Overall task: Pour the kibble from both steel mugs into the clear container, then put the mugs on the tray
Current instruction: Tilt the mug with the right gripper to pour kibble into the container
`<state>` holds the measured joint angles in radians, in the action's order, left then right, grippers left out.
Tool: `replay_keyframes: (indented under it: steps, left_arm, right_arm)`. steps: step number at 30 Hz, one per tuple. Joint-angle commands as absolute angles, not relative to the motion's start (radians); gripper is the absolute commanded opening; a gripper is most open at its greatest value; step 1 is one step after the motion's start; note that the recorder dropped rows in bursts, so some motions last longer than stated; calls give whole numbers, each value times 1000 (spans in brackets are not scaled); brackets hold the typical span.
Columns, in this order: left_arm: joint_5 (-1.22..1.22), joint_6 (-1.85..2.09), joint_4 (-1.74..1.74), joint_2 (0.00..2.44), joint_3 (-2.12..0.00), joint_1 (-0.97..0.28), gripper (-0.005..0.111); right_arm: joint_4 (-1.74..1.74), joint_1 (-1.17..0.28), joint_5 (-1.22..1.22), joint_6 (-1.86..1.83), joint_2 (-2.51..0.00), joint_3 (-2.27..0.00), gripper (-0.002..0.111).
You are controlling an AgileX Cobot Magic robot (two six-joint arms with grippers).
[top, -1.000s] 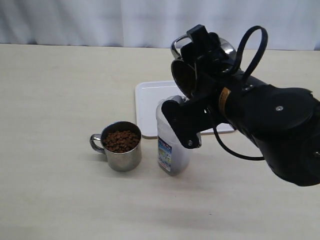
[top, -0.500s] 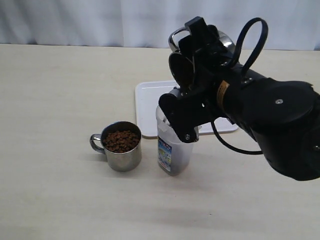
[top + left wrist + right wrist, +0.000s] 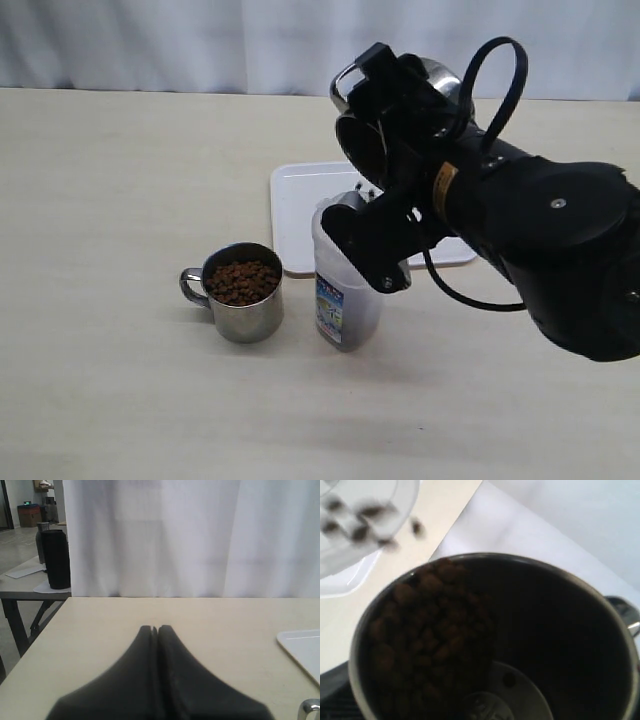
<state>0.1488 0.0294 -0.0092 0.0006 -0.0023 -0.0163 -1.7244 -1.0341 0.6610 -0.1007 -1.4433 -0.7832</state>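
The kibble (image 3: 430, 635) lies heaped against the lower side of the tilted steel mug (image 3: 360, 145), part of its steel bottom bare, and a few blurred pellets hang in the air over the rim of the clear container (image 3: 345, 290). That container stands upright on the table (image 3: 120, 180), just in front of the white tray (image 3: 300, 215). The right gripper (image 3: 390, 150) is clamped across the tilted mug, one finger on each side, holding its mouth above the container's opening. Left of the container, near it but apart, the second steel mug (image 3: 245, 295) sits upright and full, handle pointing away from the container. The left gripper (image 3: 158, 629) is held level well above bare table, its jaws pressed together with nothing between them.
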Motion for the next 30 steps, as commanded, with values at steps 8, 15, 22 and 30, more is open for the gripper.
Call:
replay_keyframes:
  steps: [8, 15, 22, 30]
  left_arm:
    - [143, 27, -13, 0, 0, -24, 0]
    - [143, 27, -13, 0, 0, -24, 0]
    - [143, 27, -13, 0, 0, -24, 0]
    - [143, 27, -13, 0, 0, -24, 0]
  right_arm:
    - [-1744, -1037, 652, -185, -1440, -789, 5]
    - [-1744, -1037, 652, -222, -1440, -789, 5]
    - [-1744, -1037, 652, -225, -1440, -789, 5]
    - [-1744, -1084, 700, -225, -1440, -789, 5]
